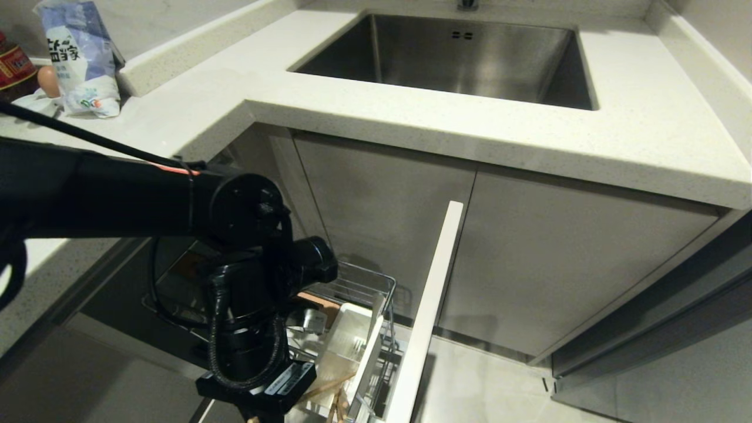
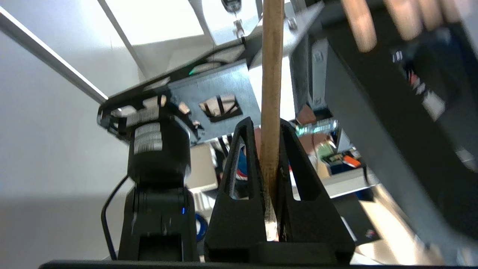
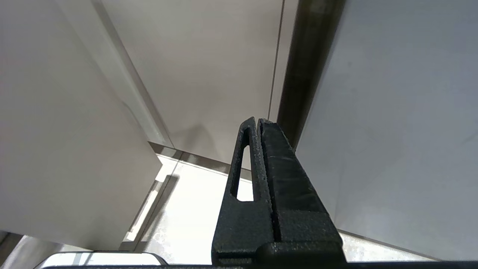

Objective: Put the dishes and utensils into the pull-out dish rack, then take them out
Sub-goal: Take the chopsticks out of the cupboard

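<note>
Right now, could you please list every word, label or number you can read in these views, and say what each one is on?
Nothing reads cleanly.
White and blue bag on the counter: large printed characters, too blurred to read.
Dark bottle beside it: red label, illegible.
Sticker on the left arm's wrist camera: print too small.

Left arm [image 1: 117, 194]: matte black tube links, round joint housing, orange mark by a cable tie, corrugated black hose looped at the wrist, white labels on the camera block. Left gripper [image 2: 269, 129] and right gripper [image 3: 258, 123]: black, textured, wedge-shaped fingers with long slots.
</note>
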